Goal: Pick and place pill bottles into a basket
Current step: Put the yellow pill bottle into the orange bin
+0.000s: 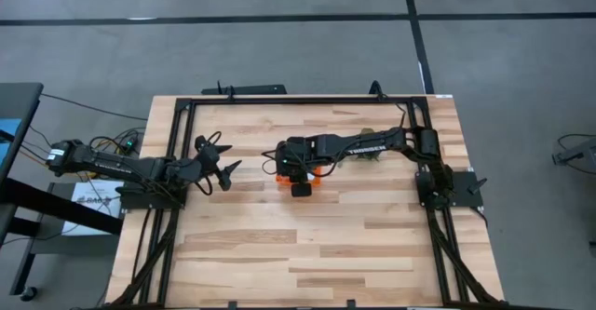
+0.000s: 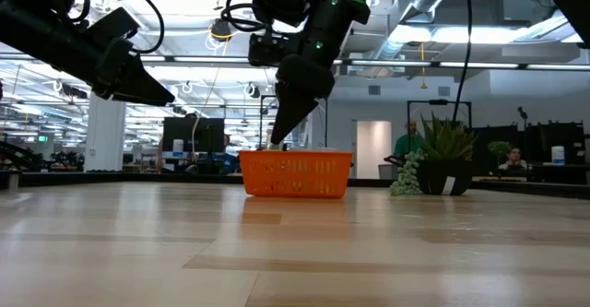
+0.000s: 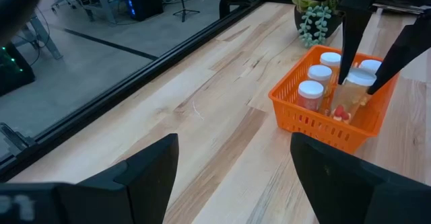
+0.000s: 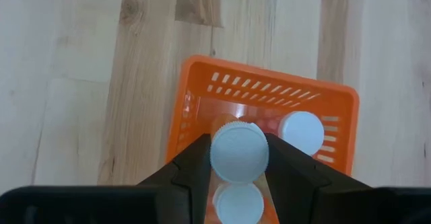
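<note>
The orange basket (image 1: pixel 279 170) stands on the wooden table near its middle; it also shows in the low view (image 2: pixel 295 176), the left wrist view (image 3: pixel 316 120) and the right wrist view (image 4: pixel 269 89). Several white-capped pill bottles (image 3: pixel 310 89) stand upright in it. My right gripper (image 4: pixel 239 158) reaches down into the basket, shut on one more pill bottle (image 4: pixel 239 150). My left gripper (image 1: pixel 222 166) hangs open and empty above the table, left of the basket. My right gripper pinches the pill bottle by the sides of its white cap (image 4: pixel 219 153) between its two fingers (image 3: pixel 347 56). The fingers come from above, pointing down. The bottle is upright with its lower part inside the basket; whether its base rests on the basket floor cannot be told.
A small potted green plant (image 2: pixel 442 159) stands just beyond the basket toward the table's right; it also shows in the left wrist view (image 3: pixel 316 15). A black frame (image 1: pixel 279 99) runs around the table's edges. Bare wood lies in front of the basket.
</note>
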### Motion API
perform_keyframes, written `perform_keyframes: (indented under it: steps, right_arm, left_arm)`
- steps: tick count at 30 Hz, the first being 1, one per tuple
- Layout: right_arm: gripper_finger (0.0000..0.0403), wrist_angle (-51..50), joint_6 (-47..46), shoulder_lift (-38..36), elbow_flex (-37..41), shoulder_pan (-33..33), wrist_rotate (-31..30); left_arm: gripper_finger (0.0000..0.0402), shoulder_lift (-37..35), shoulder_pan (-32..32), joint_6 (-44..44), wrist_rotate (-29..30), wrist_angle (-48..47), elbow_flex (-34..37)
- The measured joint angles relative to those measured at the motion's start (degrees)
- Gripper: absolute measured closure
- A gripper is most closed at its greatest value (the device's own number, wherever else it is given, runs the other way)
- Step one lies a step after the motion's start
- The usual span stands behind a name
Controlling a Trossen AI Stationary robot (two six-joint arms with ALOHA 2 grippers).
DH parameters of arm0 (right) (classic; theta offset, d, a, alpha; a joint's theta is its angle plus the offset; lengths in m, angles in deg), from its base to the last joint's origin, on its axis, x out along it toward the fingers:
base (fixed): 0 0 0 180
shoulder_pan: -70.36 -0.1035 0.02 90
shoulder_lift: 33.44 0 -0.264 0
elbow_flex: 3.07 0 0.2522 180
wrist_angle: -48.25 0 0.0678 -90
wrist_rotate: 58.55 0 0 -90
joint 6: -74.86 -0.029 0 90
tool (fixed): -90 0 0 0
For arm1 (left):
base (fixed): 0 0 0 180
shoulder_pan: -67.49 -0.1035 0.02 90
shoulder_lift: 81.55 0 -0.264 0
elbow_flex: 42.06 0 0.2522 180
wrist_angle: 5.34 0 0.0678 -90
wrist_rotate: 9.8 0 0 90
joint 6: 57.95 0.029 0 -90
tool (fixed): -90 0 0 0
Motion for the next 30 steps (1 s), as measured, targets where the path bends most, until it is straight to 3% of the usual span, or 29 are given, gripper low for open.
perform_keyframes:
  steps: [30]
  right_arm:
    - [0.0273, -0.8, 1.5, 3.6, -2.0, -0.3, 0.0]
  left_arm:
    - [0.0125, 0.0, 0.0, 0.4, 0.0, 0.0, 0.0]
